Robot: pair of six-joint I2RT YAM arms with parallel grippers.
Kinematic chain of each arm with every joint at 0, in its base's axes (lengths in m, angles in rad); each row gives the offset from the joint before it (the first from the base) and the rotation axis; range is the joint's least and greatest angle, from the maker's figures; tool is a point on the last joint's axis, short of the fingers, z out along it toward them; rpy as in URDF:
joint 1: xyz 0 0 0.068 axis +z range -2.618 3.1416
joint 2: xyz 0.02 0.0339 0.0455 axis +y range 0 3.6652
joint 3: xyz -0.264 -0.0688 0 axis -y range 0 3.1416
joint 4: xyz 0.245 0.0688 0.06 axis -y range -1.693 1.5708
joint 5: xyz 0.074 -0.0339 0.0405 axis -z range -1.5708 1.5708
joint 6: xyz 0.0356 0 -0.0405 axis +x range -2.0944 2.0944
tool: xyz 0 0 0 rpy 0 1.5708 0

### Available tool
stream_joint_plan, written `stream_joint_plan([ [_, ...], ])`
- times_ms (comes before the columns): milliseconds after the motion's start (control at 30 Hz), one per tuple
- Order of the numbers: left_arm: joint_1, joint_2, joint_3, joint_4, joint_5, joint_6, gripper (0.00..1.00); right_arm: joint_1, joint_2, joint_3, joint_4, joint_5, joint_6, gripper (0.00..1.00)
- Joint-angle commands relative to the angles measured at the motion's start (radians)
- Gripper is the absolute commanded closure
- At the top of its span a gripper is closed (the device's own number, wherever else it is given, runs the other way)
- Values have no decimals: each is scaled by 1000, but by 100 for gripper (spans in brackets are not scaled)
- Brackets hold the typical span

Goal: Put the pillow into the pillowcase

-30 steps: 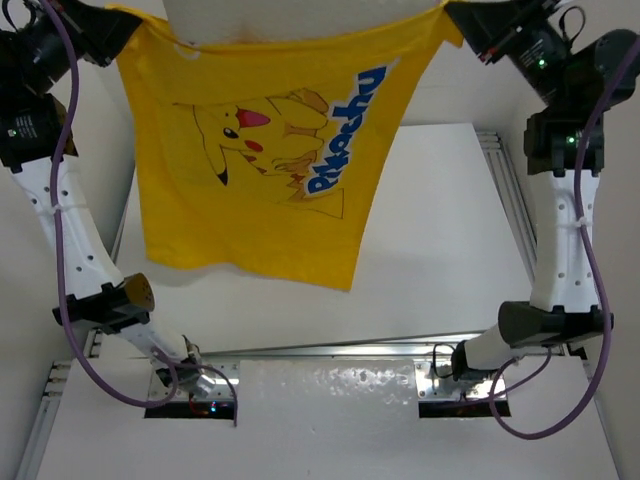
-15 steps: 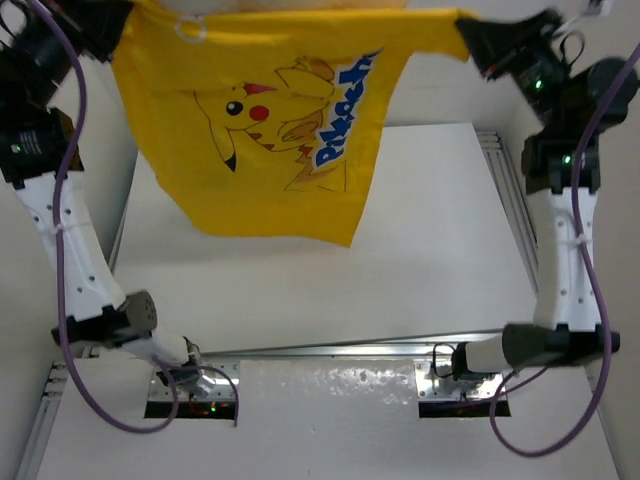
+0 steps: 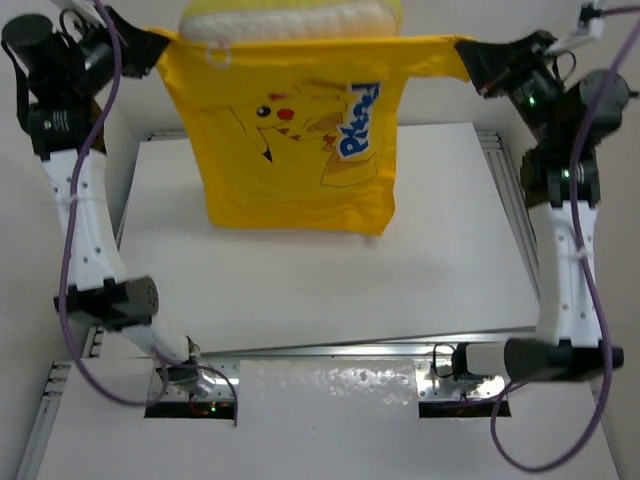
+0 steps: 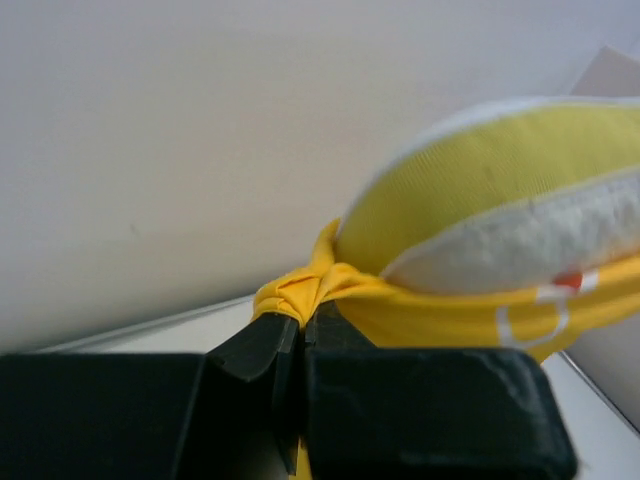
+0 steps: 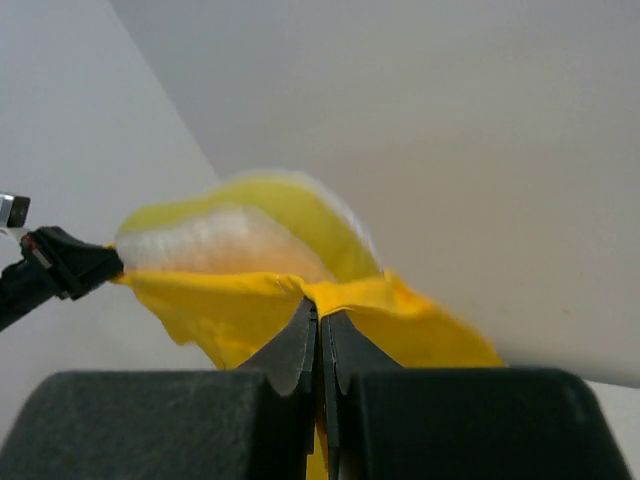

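One pillow (image 3: 285, 22) sits at the open mouth of one pillowcase (image 3: 300, 150). Its white top shows above the taut near hem, and yellow fabric wraps its far side. The case hangs as a wrinkled sheet over the far part of the table (image 3: 450, 260). Whether its lower edge touches the surface cannot be told.

The print shows one yellow cartoon character with a red cheek. Beside it runs blue, white-edged lettering, creased and only partly legible.

There are two grippers. The left gripper (image 3: 160, 45) is clamped on a bunched upper corner of the case. The right gripper (image 3: 468, 58) is pinched tight on the opposite corner, and the hem is stretched between them.

The table is white and matt, with metal rails (image 3: 505, 190) along its sides. One purple cable (image 3: 68, 260) loops along each arm. Plain pale walls surround the scene.
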Motion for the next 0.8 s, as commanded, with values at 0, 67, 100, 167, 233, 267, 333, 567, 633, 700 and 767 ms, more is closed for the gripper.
stream_joint_plan([
  [0,-22,-196,-281,7,-55,118,100,-25,-55,-137,160,83,-31,100],
  [67,-22,-101,-171,-41,-150,141,100,-36,96,81,44,-25,-20,100],
  [100,-22,-100,-3,-73,-150,141,100,-37,147,243,-31,-39,-41,100],
  [167,-14,38,484,-10,-205,97,100,-37,226,681,-171,36,-102,100],
  [233,-14,-121,349,151,-283,68,100,-37,169,678,-91,104,-132,100],
  [267,-14,-149,356,170,-288,66,100,-37,98,555,-26,131,-145,100],
  [333,-16,-149,336,-52,-209,119,100,-37,-144,53,241,185,-118,100],
  [567,-16,-105,57,-216,-332,248,100,-43,128,259,-44,11,-63,100],
  [633,-16,3,475,-64,-311,209,100,-43,203,634,-119,61,-105,100],
  [700,-17,-196,251,199,-329,155,100,-45,161,699,-42,176,-141,100],
  [767,-17,-162,410,174,-310,164,100,-43,-48,418,110,220,-167,100],
])
